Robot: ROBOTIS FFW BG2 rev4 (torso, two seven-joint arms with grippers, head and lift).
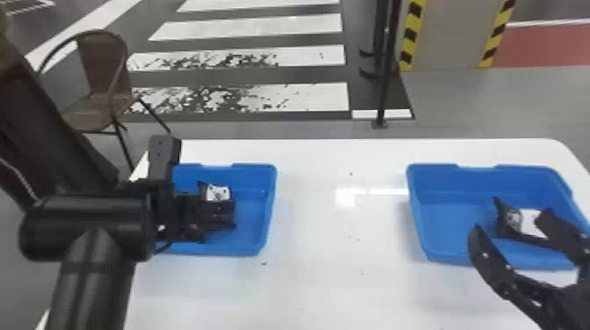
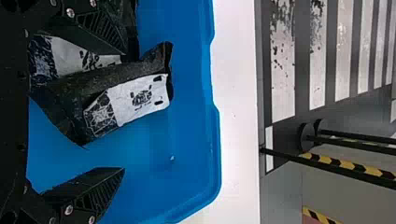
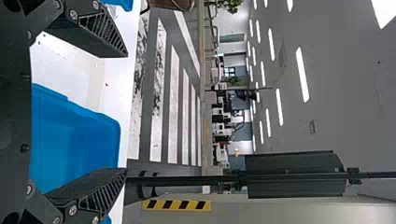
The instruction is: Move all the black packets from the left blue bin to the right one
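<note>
Found left tool [image 2: 125, 111], fingers apart, in left blue bin [image 1: 268, 197] by table's [image 1: 342, 281] left edge, likely spread to straddle overlapping black packets [image 2: 135, 100]. Noted right tool [image 1: 510, 220], also apart, by right bin's [image 1: 439, 182] near edge, probably awaiting transfer; one packet [image 1: 529, 223] inside.

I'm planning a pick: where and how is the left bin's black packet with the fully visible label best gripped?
Probably its middle, from above, closing on both long sides: the black packet lies label up, longer than wide. A second packet along one side may crowd the grip.
</note>
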